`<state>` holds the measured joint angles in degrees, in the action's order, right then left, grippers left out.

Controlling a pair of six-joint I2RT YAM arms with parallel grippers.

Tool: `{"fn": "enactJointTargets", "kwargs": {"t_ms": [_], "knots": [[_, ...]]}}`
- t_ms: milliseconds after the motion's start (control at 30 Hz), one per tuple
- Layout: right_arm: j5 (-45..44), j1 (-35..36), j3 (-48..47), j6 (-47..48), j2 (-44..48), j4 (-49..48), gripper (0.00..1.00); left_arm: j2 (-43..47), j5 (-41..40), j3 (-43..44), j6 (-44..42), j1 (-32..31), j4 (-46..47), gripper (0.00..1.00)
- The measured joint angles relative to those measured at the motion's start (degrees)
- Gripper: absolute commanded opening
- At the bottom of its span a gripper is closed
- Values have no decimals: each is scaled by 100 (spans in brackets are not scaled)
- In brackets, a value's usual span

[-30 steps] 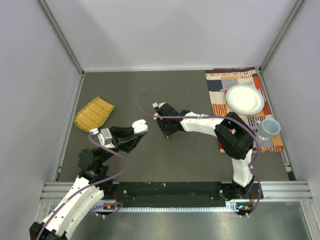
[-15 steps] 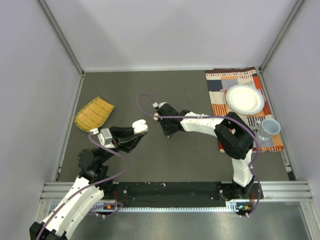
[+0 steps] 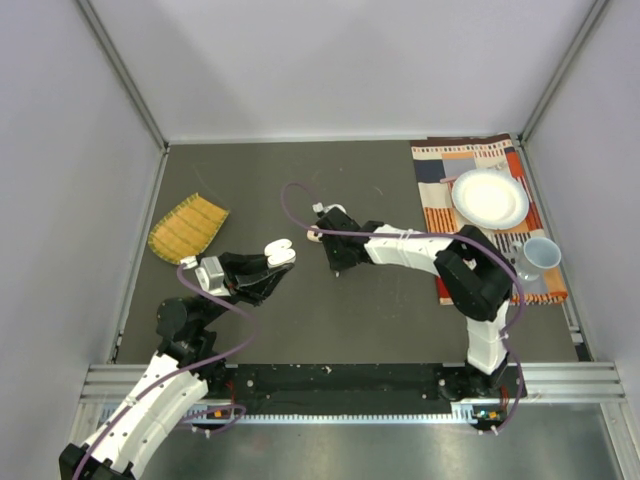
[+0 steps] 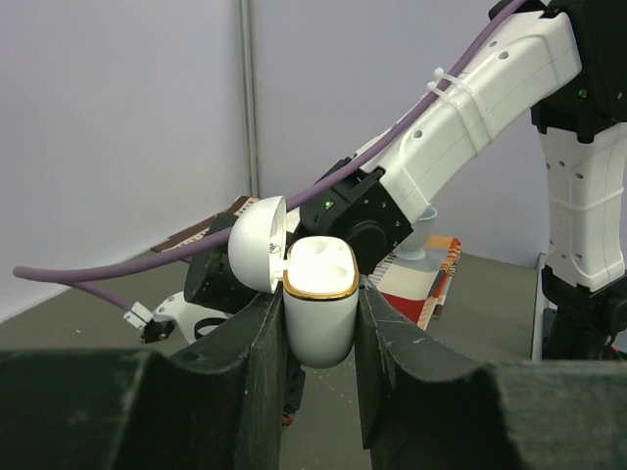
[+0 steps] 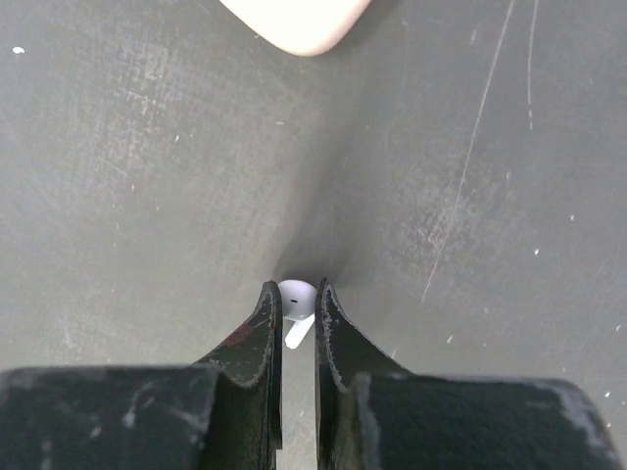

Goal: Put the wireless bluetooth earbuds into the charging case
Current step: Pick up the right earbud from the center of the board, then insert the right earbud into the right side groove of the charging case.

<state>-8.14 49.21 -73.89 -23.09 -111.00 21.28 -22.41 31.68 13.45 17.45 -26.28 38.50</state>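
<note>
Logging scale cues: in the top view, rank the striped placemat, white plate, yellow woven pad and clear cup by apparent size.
1. striped placemat, largest.
2. white plate and yellow woven pad: look about alike, not ranked.
3. clear cup, smallest.

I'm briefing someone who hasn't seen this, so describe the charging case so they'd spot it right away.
Over the dark table, find the left arm's gripper near the middle. Clamped between its black fingers is the charging case: white, egg-shaped, gold-rimmed, lid flipped open.
</note>
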Motion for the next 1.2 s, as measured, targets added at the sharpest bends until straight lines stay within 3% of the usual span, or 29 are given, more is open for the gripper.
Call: {"fn": "enactJointTargets", "kwargs": {"t_ms": [267, 533, 700, 1200], "knots": [[-417, -37, 522, -223, 1130, -114, 0, -2, -2, 0, 2, 0, 2, 0], [-957, -26, 1858, -107, 3335, -1781, 0, -192, -26, 2, 33, 0, 13, 0], [-1180, 55, 2380, 278, 4116, -2767, 0, -306, -76, 2, 59, 0, 50, 0], [-1779, 1818, 2535, 3226, 4798, -4594, 0, -664, -105, 59, 81, 0, 92, 0]]}}
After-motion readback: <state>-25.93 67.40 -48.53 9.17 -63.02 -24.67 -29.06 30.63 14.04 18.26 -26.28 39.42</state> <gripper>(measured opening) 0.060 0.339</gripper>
